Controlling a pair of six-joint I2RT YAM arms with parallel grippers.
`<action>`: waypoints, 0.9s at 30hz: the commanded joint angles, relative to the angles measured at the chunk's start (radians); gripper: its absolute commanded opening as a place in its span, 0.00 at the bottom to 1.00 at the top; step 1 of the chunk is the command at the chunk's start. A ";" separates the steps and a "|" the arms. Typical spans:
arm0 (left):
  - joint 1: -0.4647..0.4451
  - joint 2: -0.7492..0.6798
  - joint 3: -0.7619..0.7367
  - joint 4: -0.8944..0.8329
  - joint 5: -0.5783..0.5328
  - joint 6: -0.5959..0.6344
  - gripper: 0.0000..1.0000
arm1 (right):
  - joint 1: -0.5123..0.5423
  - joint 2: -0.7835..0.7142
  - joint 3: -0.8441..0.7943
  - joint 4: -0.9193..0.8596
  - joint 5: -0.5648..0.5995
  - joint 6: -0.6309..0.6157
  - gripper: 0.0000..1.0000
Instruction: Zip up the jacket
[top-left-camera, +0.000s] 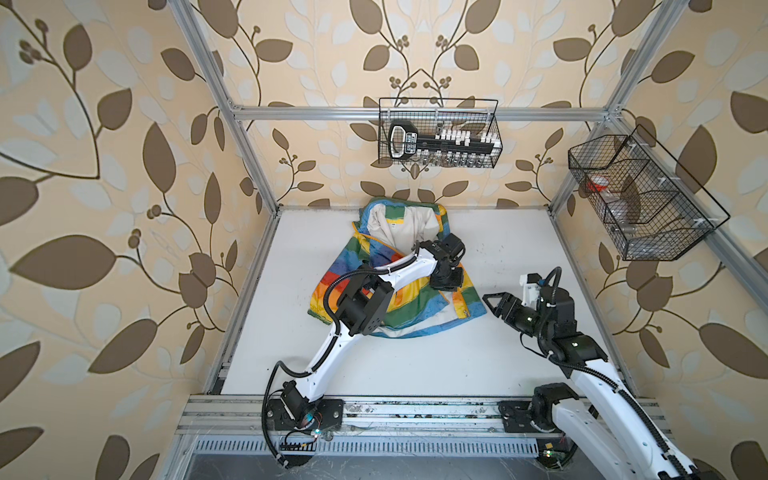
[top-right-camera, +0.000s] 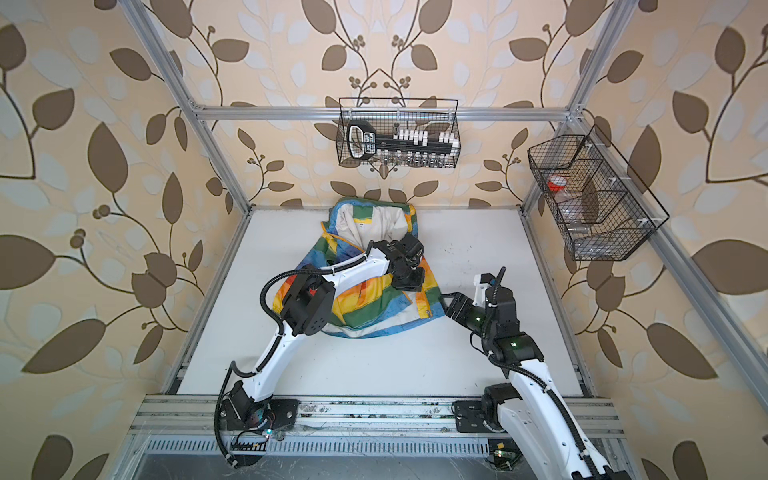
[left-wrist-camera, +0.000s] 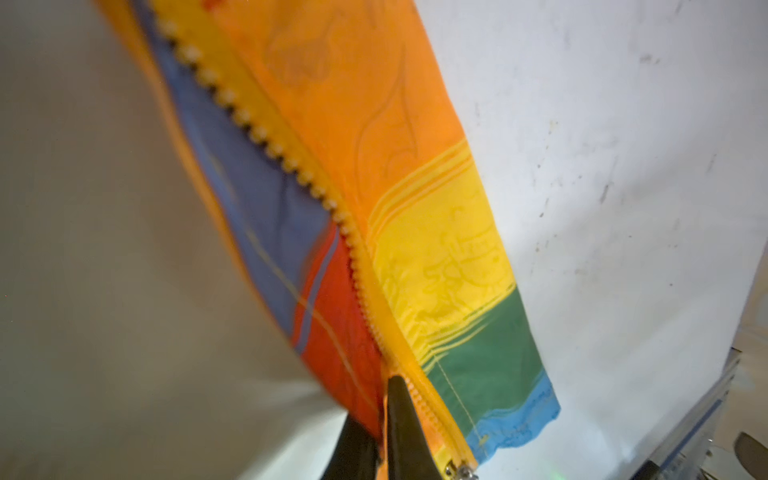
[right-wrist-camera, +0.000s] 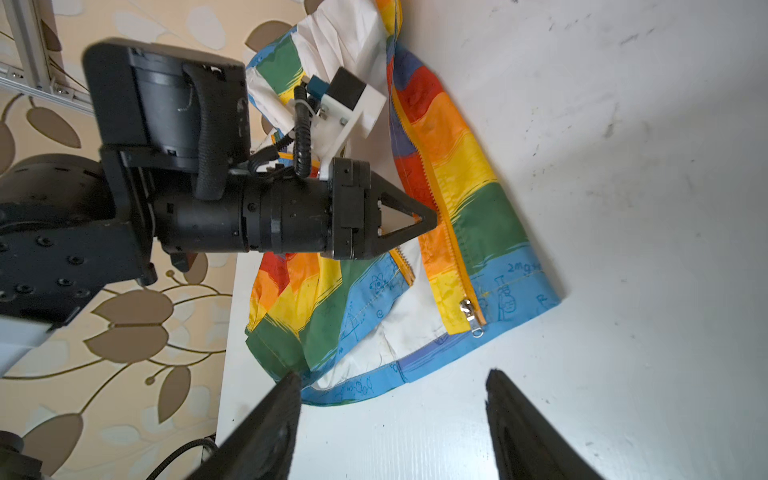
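The jacket (top-left-camera: 415, 309) (top-right-camera: 370, 309) lies unzipped on the white table, its off-white lining showing at the hood. My left gripper (top-left-camera: 446, 284) (top-right-camera: 409, 282) points down over the jacket's right front. It is shut on the orange zipper tape (left-wrist-camera: 384, 399) a little above the hem, as the right wrist view also shows (right-wrist-camera: 432, 218). The silver zipper slider (right-wrist-camera: 471, 316) (left-wrist-camera: 459, 471) sits at the bottom of that tape. My right gripper (top-left-camera: 490, 301) (top-right-camera: 451, 301) (right-wrist-camera: 392, 378) is open just right of the hem corner, well above the table, holding nothing.
A wire basket (top-left-camera: 440, 133) hangs on the back rail and another (top-left-camera: 640, 199) on the right post. Aluminium frame posts (top-left-camera: 257, 166) stand at the table's corners. Bare table (top-left-camera: 415, 365) lies in front of the jacket, ending at the front rail (top-left-camera: 395, 411).
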 joint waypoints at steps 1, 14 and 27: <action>0.033 -0.151 -0.049 0.054 0.060 -0.042 0.00 | 0.033 0.019 -0.044 0.123 -0.031 0.113 0.70; 0.078 -0.429 -0.321 0.063 0.009 -0.026 0.00 | 0.275 0.172 -0.205 0.611 0.109 0.448 0.86; 0.207 -0.594 -0.604 0.111 -0.021 -0.033 0.00 | 0.399 0.452 -0.101 0.732 0.161 0.429 0.75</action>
